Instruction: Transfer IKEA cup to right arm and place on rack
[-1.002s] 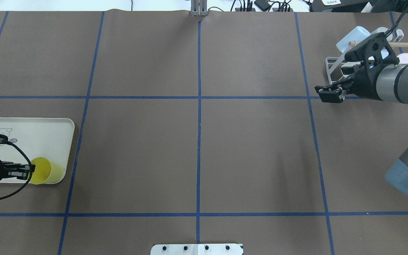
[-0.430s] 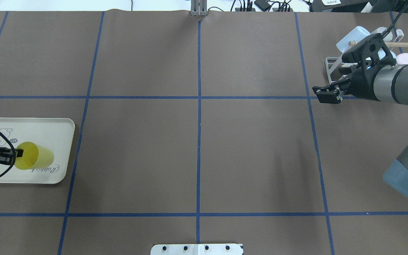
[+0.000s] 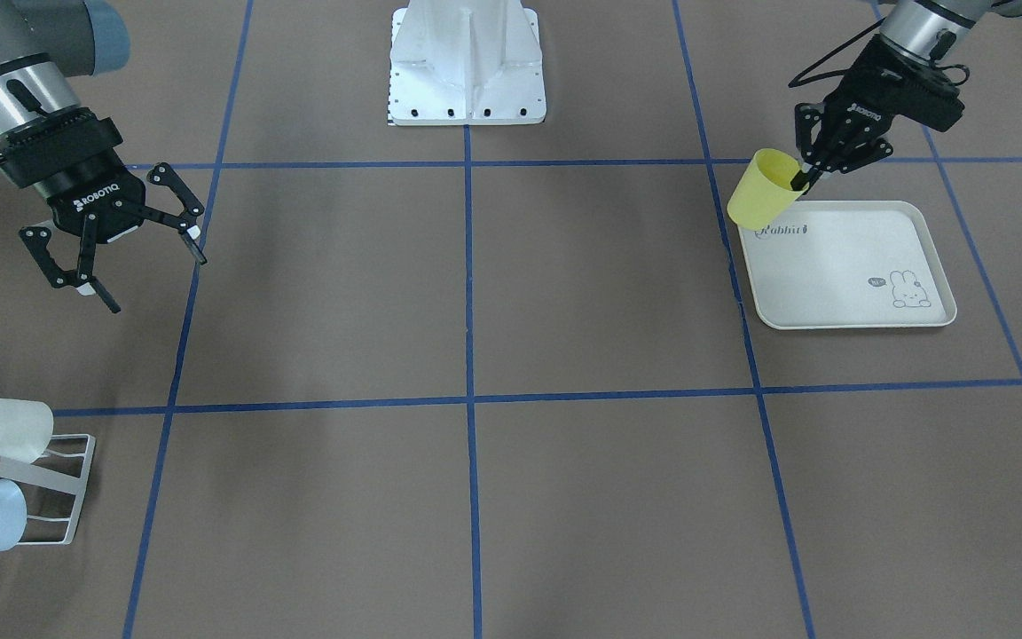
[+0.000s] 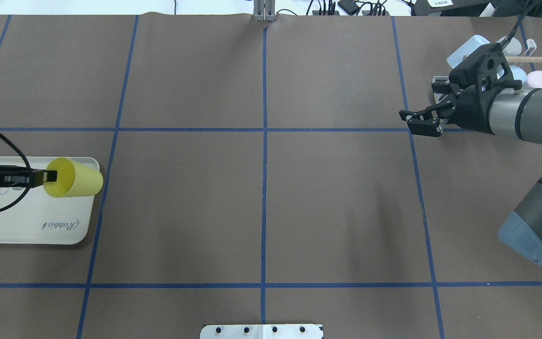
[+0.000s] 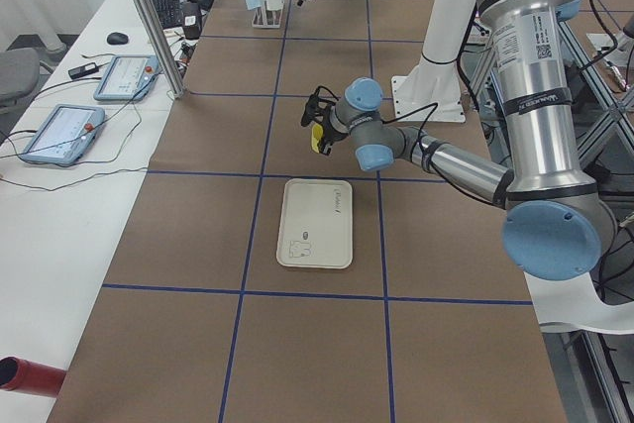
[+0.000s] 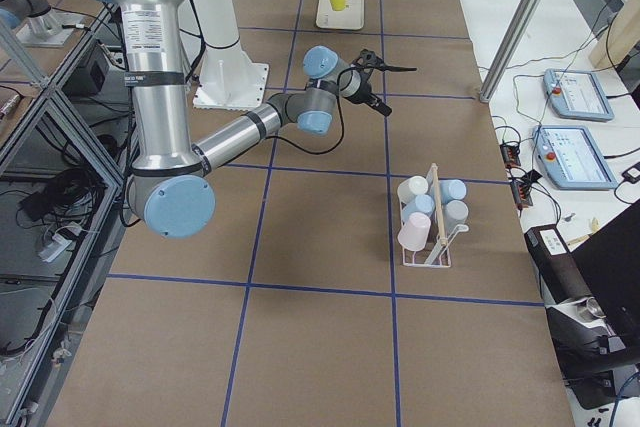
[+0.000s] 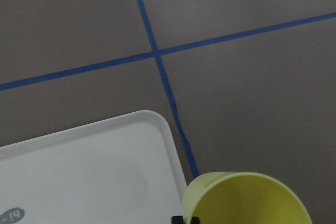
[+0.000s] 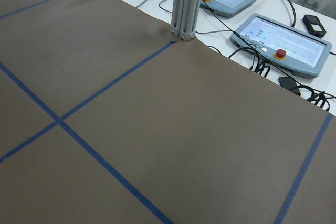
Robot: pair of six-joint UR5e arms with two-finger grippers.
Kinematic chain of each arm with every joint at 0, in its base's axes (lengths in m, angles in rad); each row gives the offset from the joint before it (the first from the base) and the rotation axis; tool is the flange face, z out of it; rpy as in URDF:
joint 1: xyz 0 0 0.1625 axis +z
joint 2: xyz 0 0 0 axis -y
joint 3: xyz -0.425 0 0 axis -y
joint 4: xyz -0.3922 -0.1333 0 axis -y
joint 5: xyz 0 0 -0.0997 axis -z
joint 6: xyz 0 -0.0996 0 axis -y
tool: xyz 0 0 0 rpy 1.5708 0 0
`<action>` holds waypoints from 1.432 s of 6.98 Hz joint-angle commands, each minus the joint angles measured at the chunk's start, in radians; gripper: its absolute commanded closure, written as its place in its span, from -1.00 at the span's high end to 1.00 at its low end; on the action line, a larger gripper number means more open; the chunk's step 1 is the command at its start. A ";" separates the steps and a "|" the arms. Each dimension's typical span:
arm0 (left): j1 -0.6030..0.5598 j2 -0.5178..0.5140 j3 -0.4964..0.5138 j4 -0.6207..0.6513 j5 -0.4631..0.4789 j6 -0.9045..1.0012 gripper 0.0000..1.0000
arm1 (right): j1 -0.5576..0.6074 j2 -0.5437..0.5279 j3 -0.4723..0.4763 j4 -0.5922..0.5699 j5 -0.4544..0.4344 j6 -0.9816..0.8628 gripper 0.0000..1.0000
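Left gripper [image 3: 802, 180] is clamped on the rim of the yellow cup [image 3: 764, 200], holding it tilted in the air over a corner of the tray [image 3: 839, 284], upper right of the front-facing view. Right gripper [image 3: 157, 284] hangs spread wide and empty at upper left, well apart from the rack [image 3: 54, 480] at lower left.

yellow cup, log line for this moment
left gripper: shut on yellow cup rim | yellow cup: lifted off tray | right gripper: open, empty | rack: no yellow cup
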 commanded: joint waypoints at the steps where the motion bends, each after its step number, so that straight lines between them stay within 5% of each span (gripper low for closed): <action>1: 0.003 -0.188 -0.003 0.003 -0.015 -0.416 -1.00 | -0.025 0.050 -0.047 0.122 -0.010 0.003 1.00; 2: 0.004 -0.264 -0.006 0.047 -0.024 -0.536 -1.00 | -0.063 0.078 -0.052 0.123 -0.080 0.003 0.99; 4: 0.006 -0.487 0.000 0.253 -0.027 -0.766 -1.00 | -0.227 0.103 -0.052 0.153 -0.354 -0.011 0.98; 8: 0.009 -0.626 0.055 0.305 -0.021 -1.086 -1.00 | -0.408 0.294 -0.081 0.129 -0.561 -0.169 0.99; 10: 0.044 -0.636 0.063 0.305 -0.018 -1.100 -1.00 | -0.432 0.357 -0.089 0.117 -0.564 -0.255 0.95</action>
